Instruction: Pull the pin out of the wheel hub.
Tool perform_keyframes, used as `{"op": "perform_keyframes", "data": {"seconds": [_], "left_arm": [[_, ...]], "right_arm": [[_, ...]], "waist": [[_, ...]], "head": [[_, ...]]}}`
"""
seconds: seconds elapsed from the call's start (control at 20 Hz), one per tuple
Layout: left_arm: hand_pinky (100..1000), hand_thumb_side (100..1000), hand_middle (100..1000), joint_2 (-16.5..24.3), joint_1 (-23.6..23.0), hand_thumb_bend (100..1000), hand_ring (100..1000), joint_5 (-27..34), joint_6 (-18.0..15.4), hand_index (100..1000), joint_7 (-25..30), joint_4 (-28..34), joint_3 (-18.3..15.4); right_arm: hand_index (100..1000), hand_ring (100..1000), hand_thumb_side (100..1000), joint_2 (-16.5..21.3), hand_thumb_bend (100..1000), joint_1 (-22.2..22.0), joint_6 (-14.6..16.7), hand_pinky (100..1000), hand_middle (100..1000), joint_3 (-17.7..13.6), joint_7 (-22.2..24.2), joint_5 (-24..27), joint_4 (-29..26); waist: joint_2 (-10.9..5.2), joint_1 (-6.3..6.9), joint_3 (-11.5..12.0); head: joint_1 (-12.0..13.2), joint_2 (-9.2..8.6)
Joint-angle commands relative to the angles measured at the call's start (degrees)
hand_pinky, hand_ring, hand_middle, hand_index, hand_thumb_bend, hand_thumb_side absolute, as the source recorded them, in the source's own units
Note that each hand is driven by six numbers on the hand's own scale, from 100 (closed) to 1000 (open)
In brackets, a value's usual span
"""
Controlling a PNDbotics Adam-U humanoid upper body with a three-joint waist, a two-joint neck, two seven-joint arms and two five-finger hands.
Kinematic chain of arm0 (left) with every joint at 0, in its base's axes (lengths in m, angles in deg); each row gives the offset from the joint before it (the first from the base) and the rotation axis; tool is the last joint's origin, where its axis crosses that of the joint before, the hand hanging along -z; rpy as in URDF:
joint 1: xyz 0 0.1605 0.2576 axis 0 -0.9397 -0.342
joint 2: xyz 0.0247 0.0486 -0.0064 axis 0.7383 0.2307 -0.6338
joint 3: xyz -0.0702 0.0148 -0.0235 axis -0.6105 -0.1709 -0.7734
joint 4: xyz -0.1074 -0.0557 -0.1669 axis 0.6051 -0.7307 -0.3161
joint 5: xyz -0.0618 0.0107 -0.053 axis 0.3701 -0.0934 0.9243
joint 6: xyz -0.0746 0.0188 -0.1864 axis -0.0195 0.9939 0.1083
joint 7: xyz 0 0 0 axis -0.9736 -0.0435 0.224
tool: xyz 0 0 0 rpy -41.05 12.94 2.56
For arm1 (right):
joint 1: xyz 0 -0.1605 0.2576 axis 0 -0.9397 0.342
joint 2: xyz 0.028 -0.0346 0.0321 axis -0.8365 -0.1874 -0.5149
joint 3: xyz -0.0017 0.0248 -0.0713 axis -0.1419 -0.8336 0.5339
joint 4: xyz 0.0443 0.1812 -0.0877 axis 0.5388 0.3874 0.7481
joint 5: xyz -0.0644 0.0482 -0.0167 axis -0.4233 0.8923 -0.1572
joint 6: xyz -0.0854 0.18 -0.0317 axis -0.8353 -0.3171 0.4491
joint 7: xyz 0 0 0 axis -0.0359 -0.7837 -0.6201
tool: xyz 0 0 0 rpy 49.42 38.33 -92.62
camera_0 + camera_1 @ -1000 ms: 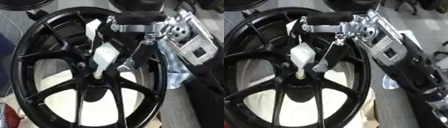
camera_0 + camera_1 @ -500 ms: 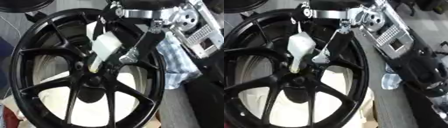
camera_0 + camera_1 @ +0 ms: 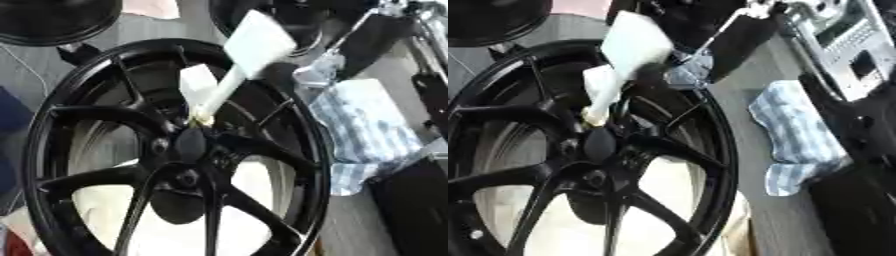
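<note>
A black spoked wheel [image 3: 96, 120] lies flat and fills the left of both views, its hub [image 3: 188, 145] near the middle. A white pin [image 3: 255, 44] with a broad blocky head and a thin shaft leans up and to the right, its lower tip [image 3: 203, 119] just above the hub's upper edge. A second white block [image 3: 198, 84] stands in the wheel behind the shaft. My right hand [image 3: 730, 39], dark with silver parts, reaches in from the upper right and is curled at the pin's head. Blur hides the exact finger contact. No left hand shows.
A blue-and-white checked cloth [image 3: 378, 131] lies right of the wheel over the grey floor. The silver back of my right hand is at upper right. Another black wheel [image 3: 52, 20] shows at top left. A dark bulky object [image 3: 411, 200] fills the lower right.
My right hand has risen toward the upper right, taking the pin's head with it; the pin now leans more and reaches higher above the hub. The view itself has also shifted.
</note>
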Motion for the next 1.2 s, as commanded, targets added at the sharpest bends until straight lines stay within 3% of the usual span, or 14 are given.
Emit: {"op": "perform_keyframes", "data": {"seconds": [0.05, 0.3, 0.55, 0.85, 1.2], "left_arm": [[790, 783, 706, 1.5, 0.2, 100, 926, 0.2, -0.5, 841, 0.0, 0.9, -0.4], [790, 782, 705, 1.5, -0.2, 100, 927, -0.3, -1.2, 841, -0.2, 0.9, -0.8], [790, 779, 704, 1.3, -0.3, 100, 928, -1.4, -2.0, 842, -0.2, 0.9, -0.8], [790, 774, 702, 1.0, 0.1, 100, 930, -2.6, -3.2, 842, 0.7, 0.9, 0.0], [790, 766, 700, 1.0, 0.5, 100, 932, -4.2, -4.6, 843, 1.9, 0.9, 1.3]], "right_arm": [[389, 519, 100, 5.8, 100, -1.8, 0.0, 635, 317, -5.1, -3.6, 5.1, -0.6], [397, 523, 100, 12.9, 100, -12.6, 1.6, 636, 325, -12.8, -11.8, 8.5, -0.6], [412, 538, 100, 15.5, 101, -28.4, 4.7, 643, 336, -18.4, -21.4, 2.7, -0.6], [419, 545, 100, 8.1, 100, -43.7, 7.7, 652, 346, -22.8, -30.1, -7.3, -0.6], [461, 562, 100, -3.3, 115, -51.4, 8.2, 678, 400, -26.0, -37.2, -14.4, -0.6]], "waist": [[-1.64, 0.65, -0.5], [-1.12, 1.30, -2.2], [0.01, 2.21, -4.1], [1.92, 3.77, -5.4], [3.60, 5.06, -6.0]], "head": [[1.4, -0.58], [3.8, 0.23], [6.4, 0.12], [8.7, -0.16], [11.2, -0.94]]}}
